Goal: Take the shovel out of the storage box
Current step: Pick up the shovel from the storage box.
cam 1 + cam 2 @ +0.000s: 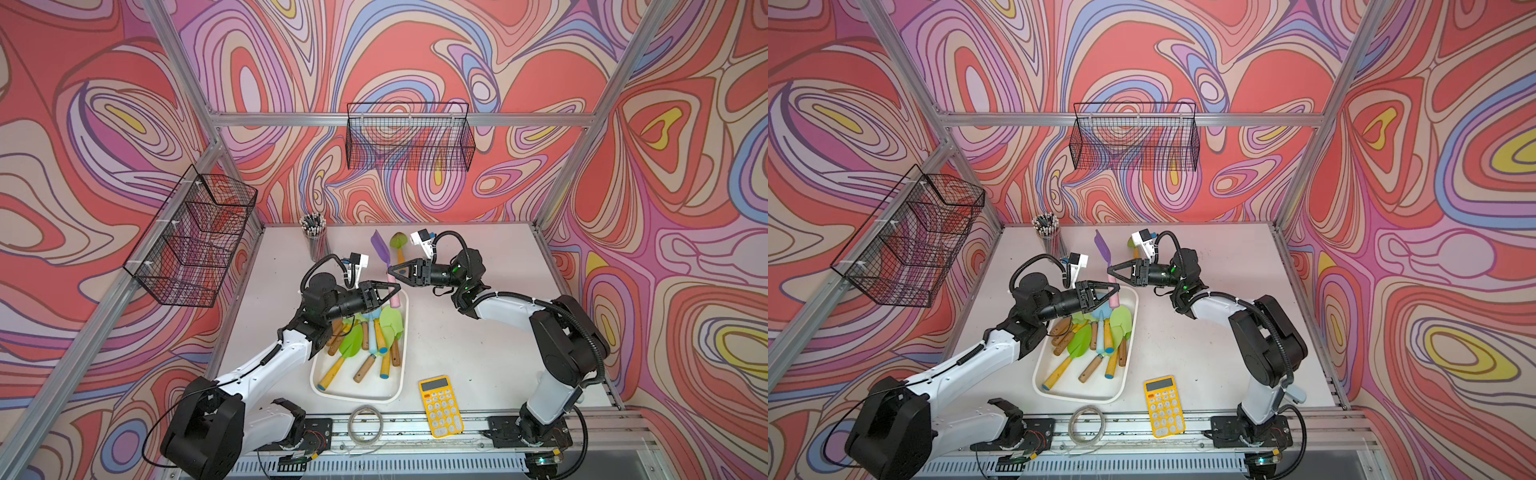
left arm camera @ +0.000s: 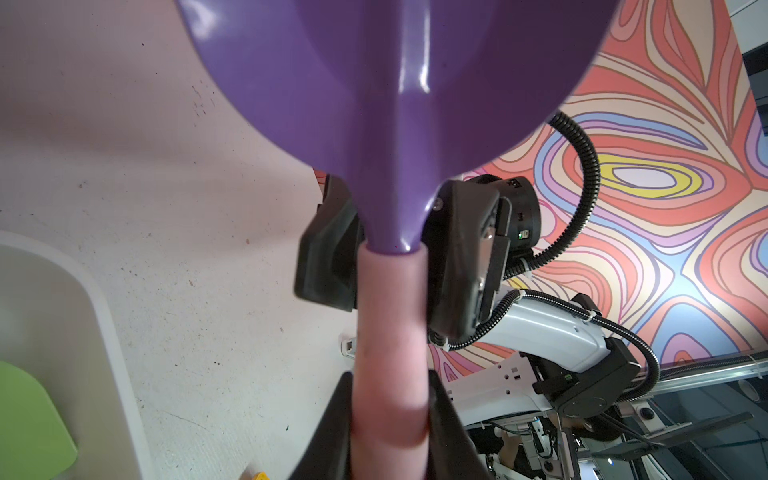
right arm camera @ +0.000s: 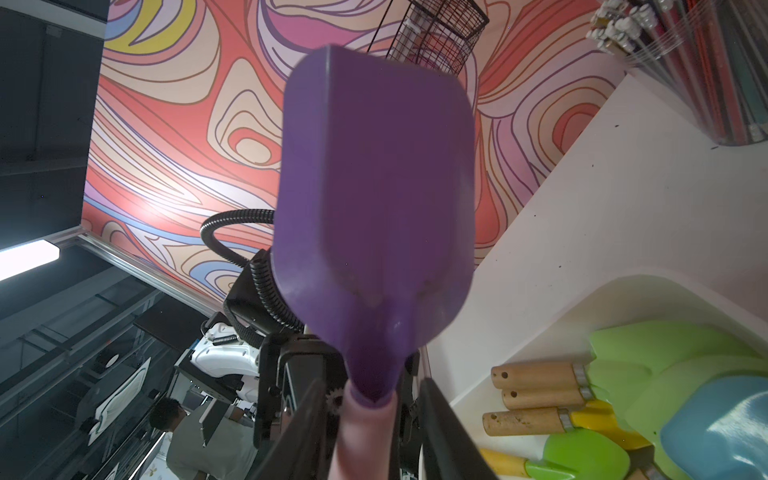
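Observation:
A shovel with a purple blade and a pink handle hangs tilted over the far end of the storage box, a shallow white tray. My left gripper is shut on the pink handle. My right gripper comes in from the right and straddles the handle just below the blade. Its fingers stand slightly apart from the handle, with a narrow gap showing. Several more shovels lie in the tray.
A green shovel lies on the table behind my right gripper. A pencil cup stands at the back. A yellow calculator and a wire coil sit near the front edge. Black wire baskets hang on the walls.

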Motion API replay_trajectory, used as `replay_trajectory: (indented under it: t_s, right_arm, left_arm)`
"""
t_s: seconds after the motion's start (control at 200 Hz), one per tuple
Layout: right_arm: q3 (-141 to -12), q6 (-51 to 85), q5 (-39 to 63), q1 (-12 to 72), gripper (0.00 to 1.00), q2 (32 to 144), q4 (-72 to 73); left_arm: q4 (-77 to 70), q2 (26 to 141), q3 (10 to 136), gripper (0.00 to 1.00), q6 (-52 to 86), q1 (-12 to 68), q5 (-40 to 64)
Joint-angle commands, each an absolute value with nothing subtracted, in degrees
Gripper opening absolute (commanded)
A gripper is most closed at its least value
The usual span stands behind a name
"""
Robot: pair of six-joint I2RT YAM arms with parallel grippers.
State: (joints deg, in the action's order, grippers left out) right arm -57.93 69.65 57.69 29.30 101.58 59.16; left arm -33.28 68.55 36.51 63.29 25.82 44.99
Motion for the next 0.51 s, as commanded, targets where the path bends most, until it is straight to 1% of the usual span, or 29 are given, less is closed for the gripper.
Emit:
replay_trajectory:
  t_s: [0.0, 0.16, 0.305, 0.421, 0.501]
  right_arm:
    - [-59.59, 74.74, 58.32, 29.36, 0.34, 104.00, 66.56]
    - [-59.83, 77.23, 58.27, 29.66, 0.28, 105.38, 69.92]
    - [-60.37, 77.56, 58.29, 29.88, 0.28, 106.01, 70.22]
    - [-61.25, 78.52, 58.62, 30.14, 0.29, 106.82, 71.13]
    - [-61.42, 78.88, 58.50, 30.20, 0.28, 107.22, 71.51]
  left_arm:
    - [-37.87, 68.50, 36.04, 0.00, 64.08, 25.64, 45.71]
    - [-40.48, 69.45, 35.56, 0.00, 65.43, 25.72, 45.96]
    - [-42.45, 70.62, 35.72, 0.00, 66.21, 25.80, 46.27]
    - [-42.33, 71.34, 35.97, 0.00, 65.90, 26.25, 46.31]
    - [-42.44, 71.46, 35.83, 0.00, 65.88, 26.28, 46.17]
